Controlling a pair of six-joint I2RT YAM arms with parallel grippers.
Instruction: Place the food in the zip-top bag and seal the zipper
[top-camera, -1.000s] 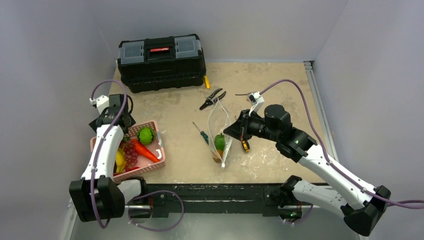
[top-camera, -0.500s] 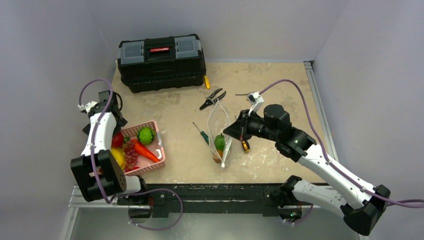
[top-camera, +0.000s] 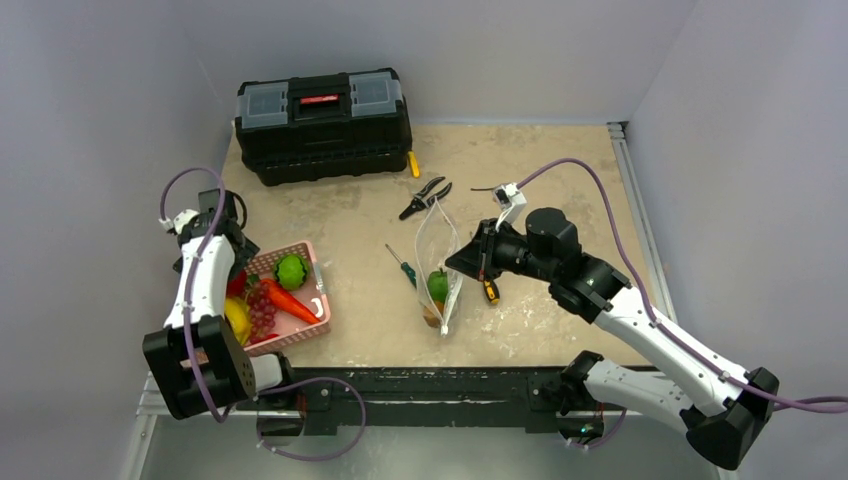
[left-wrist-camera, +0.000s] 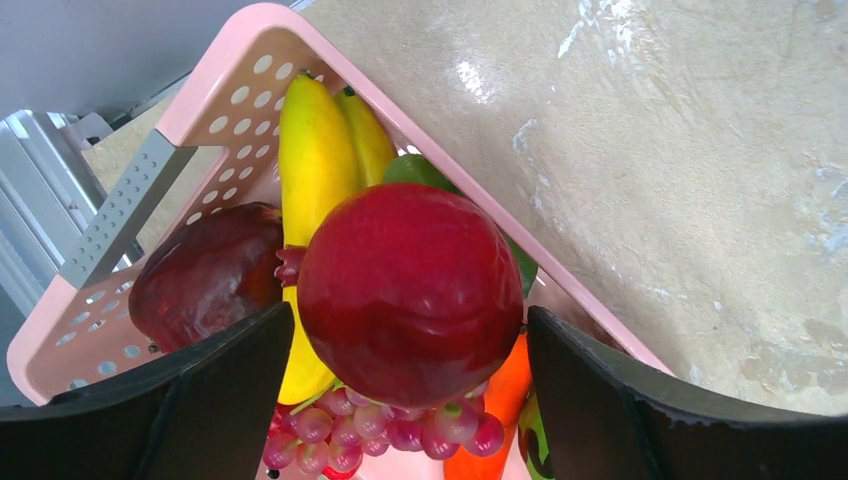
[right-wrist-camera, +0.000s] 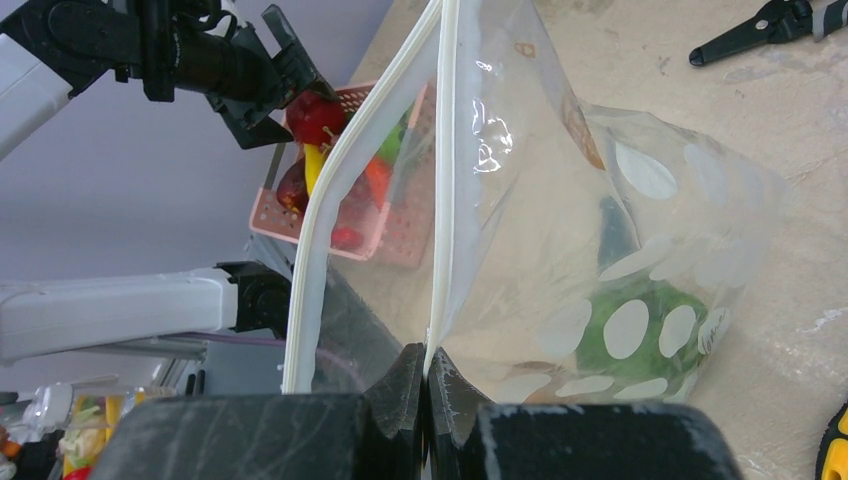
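Observation:
The zip-top bag (top-camera: 440, 250) stands at mid-table, mouth gaping. My right gripper (right-wrist-camera: 427, 365) is shut on one side of the zipper (right-wrist-camera: 445, 180); the other side (right-wrist-camera: 320, 230) hangs free. A green pepper (right-wrist-camera: 650, 320) lies in the bag's bottom. The remaining food fills the pink basket (left-wrist-camera: 230, 75): banana (left-wrist-camera: 310, 170), dark red fruit (left-wrist-camera: 205, 275), grapes (left-wrist-camera: 400, 430), carrot (top-camera: 290, 300), striped green fruit (top-camera: 291, 270). My left gripper (left-wrist-camera: 408, 315) is open astride a red round fruit (left-wrist-camera: 405, 240), a thin gap showing at each finger.
A black toolbox (top-camera: 323, 122) sits at the back left. Pliers (top-camera: 425, 197) lie behind the bag. A green-handled screwdriver (top-camera: 404, 266) lies left of the bag, a yellow-and-black one (top-camera: 490, 291) right of it. Walls close in on both sides.
My left wrist turned and moved down over the basket's near-left corner, and its jaws narrowed slightly around the red round fruit. The right arm and bag stayed put.

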